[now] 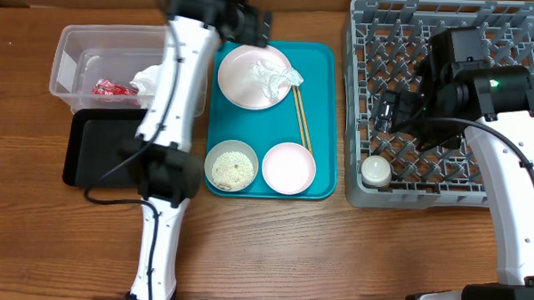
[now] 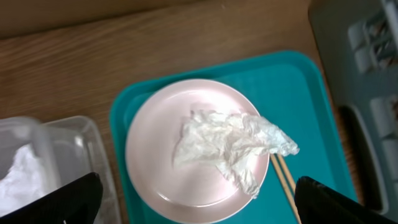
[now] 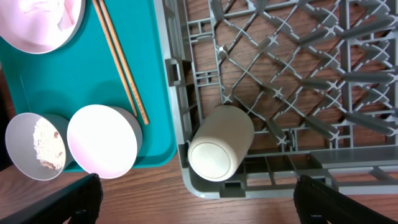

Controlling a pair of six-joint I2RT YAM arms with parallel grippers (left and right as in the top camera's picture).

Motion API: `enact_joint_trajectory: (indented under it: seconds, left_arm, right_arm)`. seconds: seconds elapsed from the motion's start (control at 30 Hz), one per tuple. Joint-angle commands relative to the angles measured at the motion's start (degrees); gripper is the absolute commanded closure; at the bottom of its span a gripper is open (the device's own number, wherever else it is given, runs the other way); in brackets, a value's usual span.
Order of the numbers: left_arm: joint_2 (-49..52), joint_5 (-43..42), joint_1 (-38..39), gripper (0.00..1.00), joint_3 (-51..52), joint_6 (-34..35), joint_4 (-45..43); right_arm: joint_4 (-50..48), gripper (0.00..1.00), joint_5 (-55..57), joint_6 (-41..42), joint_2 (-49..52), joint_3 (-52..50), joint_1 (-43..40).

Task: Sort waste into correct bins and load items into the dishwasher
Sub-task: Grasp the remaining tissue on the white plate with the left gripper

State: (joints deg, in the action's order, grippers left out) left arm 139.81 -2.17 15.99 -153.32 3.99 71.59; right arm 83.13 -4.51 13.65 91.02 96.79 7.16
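Note:
A crumpled white napkin (image 1: 277,73) (image 2: 230,146) lies on the pink-white plate (image 1: 243,78) (image 2: 161,143) at the back of the teal tray (image 1: 326,107). My left gripper (image 1: 253,25) (image 2: 198,186) is open and empty above the plate. The chopsticks (image 1: 302,120) (image 3: 121,59) lie beside the plate. A bowl of rice (image 1: 232,167) (image 3: 37,146) and an empty white bowl (image 1: 289,167) (image 3: 102,140) sit at the tray's front. The white cup (image 1: 376,172) (image 3: 221,143) lies in the grey rack's (image 1: 368,47) front left corner. My right gripper (image 1: 395,110) (image 3: 196,186) is open and empty above it.
The clear tub (image 1: 83,59) (image 2: 56,149) at the back left holds the red-and-silver wrapper (image 1: 113,89) and another white napkin (image 1: 149,77). The black tray (image 1: 93,148) lies in front of it, partly under my left arm.

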Motion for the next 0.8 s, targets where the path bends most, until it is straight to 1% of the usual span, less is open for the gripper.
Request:
enact_joint_trajectory:
  seconds: [0.0,0.27,0.37,0.47,0.77]
  left_arm:
    - [-0.3,8.5,1.5,0.0,5.3,-4.9,-3.0]
    - [-0.3,7.3,2.4,0.0,15.8,-6.1,-9.9]
    - [-0.3,3.9,2.4,0.0,18.7,-10.4,-11.3]
    - [-0.3,2.7,2.6,0.0,21.5,-12.4,-13.2]
    - [-0.3,2.5,2.6,0.0,29.2,-12.8,-20.8]
  right_arm:
    - [0.0,0.0,-0.3,-0.2,-0.3,0.7,-0.1]
    - [0.1,0.0,-0.3,-0.3,-0.3,0.7,-0.1]
    - [0.1,0.0,-0.3,-0.4,-0.3,0.7,-0.1]
    - [0.1,0.0,-0.3,-0.4,-0.3,0.7,-0.1]
    - [0.2,0.0,-0.3,-0.4,-0.3,0.7,-0.1]
